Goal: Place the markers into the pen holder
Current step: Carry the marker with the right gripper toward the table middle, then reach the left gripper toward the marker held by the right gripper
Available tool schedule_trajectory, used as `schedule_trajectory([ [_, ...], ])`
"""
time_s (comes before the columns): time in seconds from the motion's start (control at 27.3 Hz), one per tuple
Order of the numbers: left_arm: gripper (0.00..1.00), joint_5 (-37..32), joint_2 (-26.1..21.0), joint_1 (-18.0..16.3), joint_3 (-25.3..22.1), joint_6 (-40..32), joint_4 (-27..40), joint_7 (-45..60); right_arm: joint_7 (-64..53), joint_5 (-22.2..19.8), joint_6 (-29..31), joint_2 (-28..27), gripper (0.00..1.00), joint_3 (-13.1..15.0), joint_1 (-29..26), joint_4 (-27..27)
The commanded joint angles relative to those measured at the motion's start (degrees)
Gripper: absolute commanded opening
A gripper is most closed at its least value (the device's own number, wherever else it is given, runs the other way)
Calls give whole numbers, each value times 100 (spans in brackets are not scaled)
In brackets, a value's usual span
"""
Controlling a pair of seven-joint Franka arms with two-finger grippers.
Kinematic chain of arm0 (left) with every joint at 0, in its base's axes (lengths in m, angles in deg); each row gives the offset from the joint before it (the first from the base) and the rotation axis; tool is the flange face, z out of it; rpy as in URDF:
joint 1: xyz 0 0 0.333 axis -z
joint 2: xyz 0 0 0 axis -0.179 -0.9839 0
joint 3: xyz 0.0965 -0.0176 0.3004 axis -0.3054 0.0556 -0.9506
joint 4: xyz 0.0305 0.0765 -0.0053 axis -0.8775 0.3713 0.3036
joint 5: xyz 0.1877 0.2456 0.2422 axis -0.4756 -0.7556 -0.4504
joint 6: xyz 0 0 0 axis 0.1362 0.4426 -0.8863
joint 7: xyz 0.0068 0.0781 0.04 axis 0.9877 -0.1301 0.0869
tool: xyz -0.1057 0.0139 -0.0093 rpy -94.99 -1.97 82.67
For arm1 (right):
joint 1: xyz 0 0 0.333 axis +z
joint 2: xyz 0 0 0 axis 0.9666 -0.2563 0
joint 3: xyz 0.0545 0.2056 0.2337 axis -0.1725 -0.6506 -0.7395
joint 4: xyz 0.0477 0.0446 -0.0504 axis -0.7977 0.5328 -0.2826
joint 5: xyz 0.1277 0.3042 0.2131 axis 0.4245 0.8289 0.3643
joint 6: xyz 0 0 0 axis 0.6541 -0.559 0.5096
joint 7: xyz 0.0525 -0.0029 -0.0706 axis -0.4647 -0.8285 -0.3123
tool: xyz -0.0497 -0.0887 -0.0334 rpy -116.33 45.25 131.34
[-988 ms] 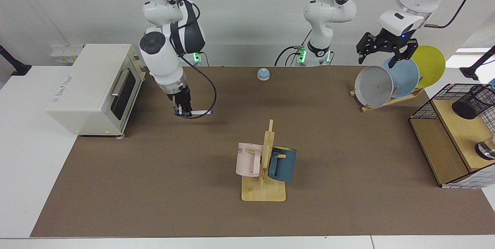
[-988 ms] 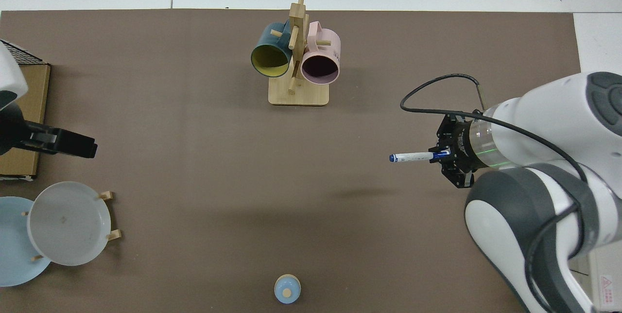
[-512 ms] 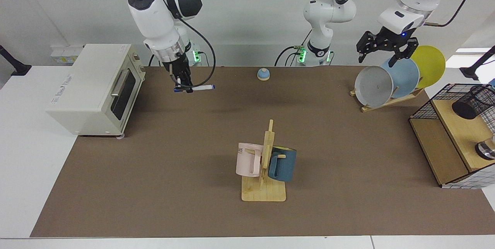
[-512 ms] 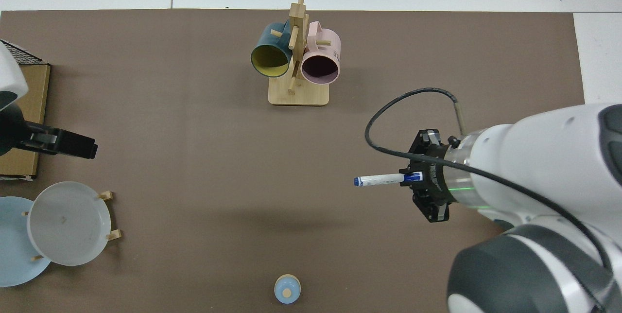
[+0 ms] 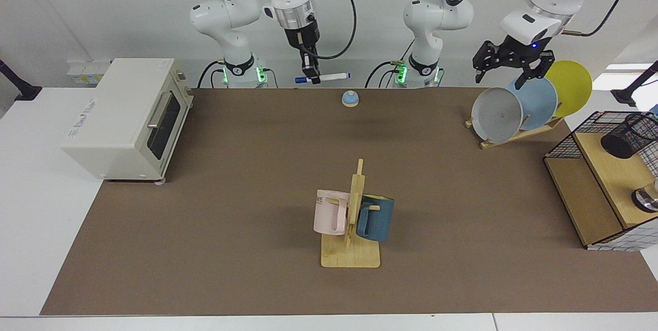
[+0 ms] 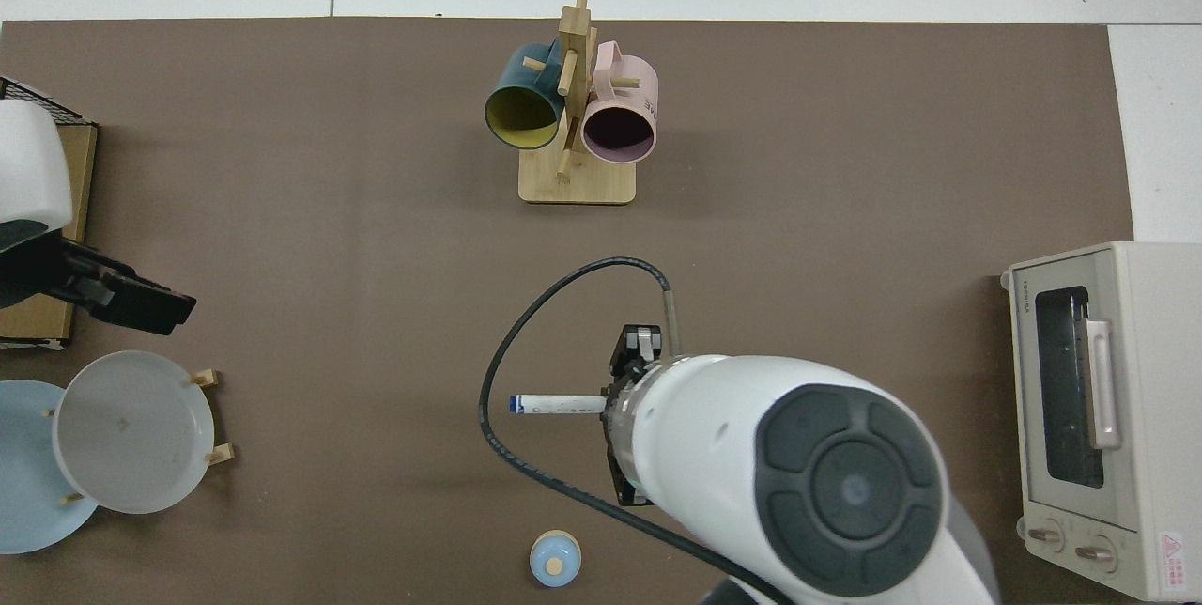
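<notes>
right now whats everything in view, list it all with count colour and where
marker: 1, white with blue ends, level in the right pincer, high over the table's far edge
pen holder: 1, black mesh, upright on the wire and wood shelf
toaster oven: 1, cream, opposite end from the shelf
mug tree: 1, wood, mid table, holding a pink mug and a dark blue mug
plates: 3, grey, light blue, yellow, in a wooden rack
bell: 1, blue, far edge
metal round object: 1, shiny, on the shelf
right pincer: shut on the marker
left pincer: open, hanging above the plates
</notes>
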State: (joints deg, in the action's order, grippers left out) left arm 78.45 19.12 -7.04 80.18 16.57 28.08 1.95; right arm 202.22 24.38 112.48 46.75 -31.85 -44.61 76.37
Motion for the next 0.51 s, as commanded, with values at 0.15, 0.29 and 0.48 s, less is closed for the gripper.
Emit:
schedule_trajectory([
  [0.15, 100, 228, 397, -11, 395, 370, 630, -1428, 789, -421, 133, -998, 0, 25, 444, -904],
  [0.29, 99, 342, 529, -11, 580, 599, 955, -2200, 816, -421, 107, -1226, 0, 25, 514, -1220],
  [0.48, 99, 737, 555, -11, 747, 784, 1096, -2800, 816, -386, 133, -1288, 0, 25, 549, -1282],
])
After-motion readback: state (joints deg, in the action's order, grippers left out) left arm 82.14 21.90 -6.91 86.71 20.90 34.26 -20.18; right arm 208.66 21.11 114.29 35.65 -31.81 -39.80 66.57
